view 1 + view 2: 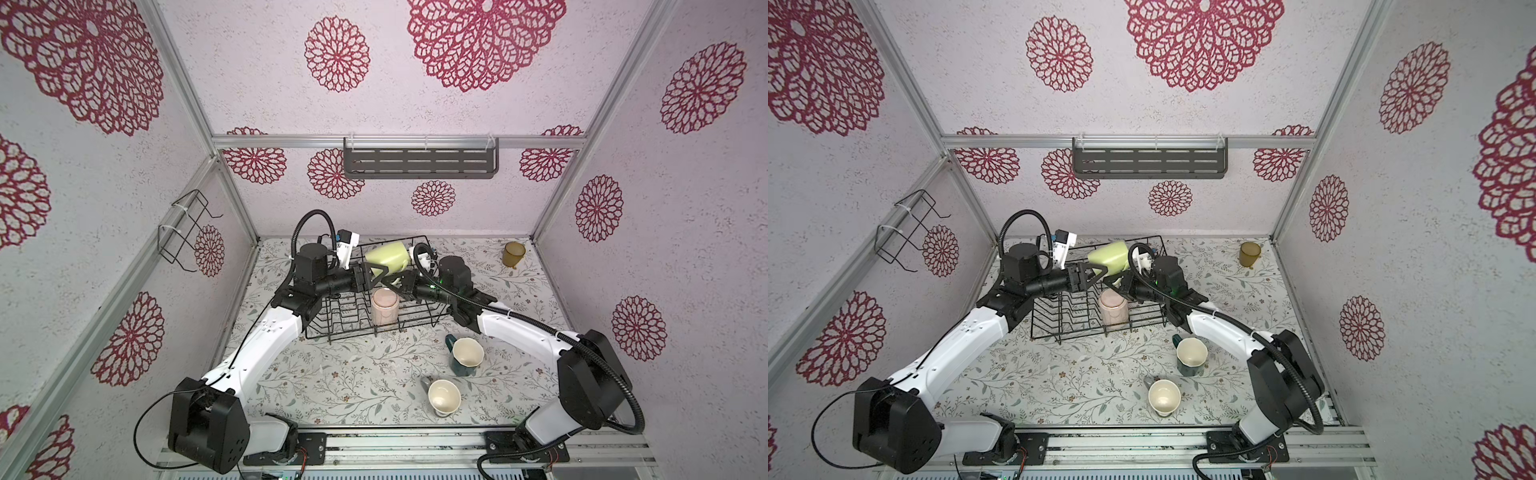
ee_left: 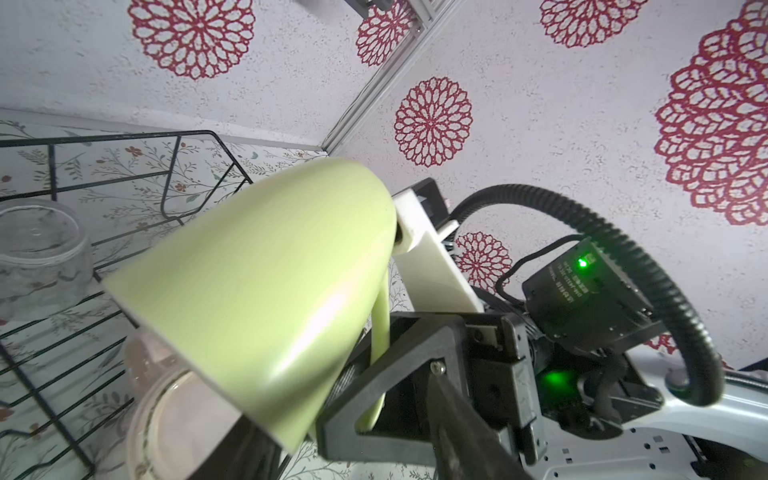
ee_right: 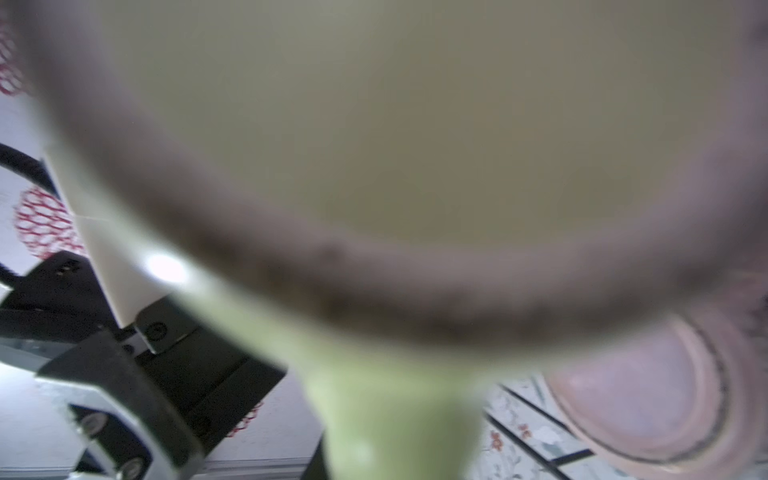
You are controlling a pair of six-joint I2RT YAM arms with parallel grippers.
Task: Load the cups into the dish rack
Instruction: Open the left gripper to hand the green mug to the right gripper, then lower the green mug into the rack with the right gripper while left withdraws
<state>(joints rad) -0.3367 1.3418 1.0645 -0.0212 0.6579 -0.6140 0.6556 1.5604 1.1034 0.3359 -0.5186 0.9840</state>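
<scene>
Black wire forms the dish rack point(image 1: 345, 320) at the back of your floral tabletop point(image 1: 353, 386). Over its far half hangs the yellow-green mug point(image 1: 388, 253), tipped onto its side and clear of the wires, with a gripper on either side of it.

Your right gripper point(image 1: 395, 284) reaches in from the right. In the left wrist view its black fingers point(image 2: 407, 361) are pinched on the mug's thin handle, which runs down between them. The right wrist view shows little beyond the blurred bottom of the mug point(image 3: 415, 145) and the handle leading toward the camera.

Your left gripper point(image 1: 377, 276) sits just beside the lower wall of the mug with its fingers spread. You cannot tell from above whether either finger touches the glaze.

Two cups are inside the rack. The pale pink tumbler point(image 1: 384, 309) stands on end near the front edge, below the mug and both grippers. The clear glass point(image 2: 37, 249) shows only in the left wrist view, standing among the wires apart from the tumbler.

Three cups are out on the tabletop:
- The teal mug point(image 1: 463, 357) stands upright off the rack's front right corner.
- The grey mug point(image 1: 442, 397) stands near it, closer to you, and both show cream insides.
- The amber tumbler point(image 1: 514, 253) stands in the far right corner, well apart from the rack.
</scene>
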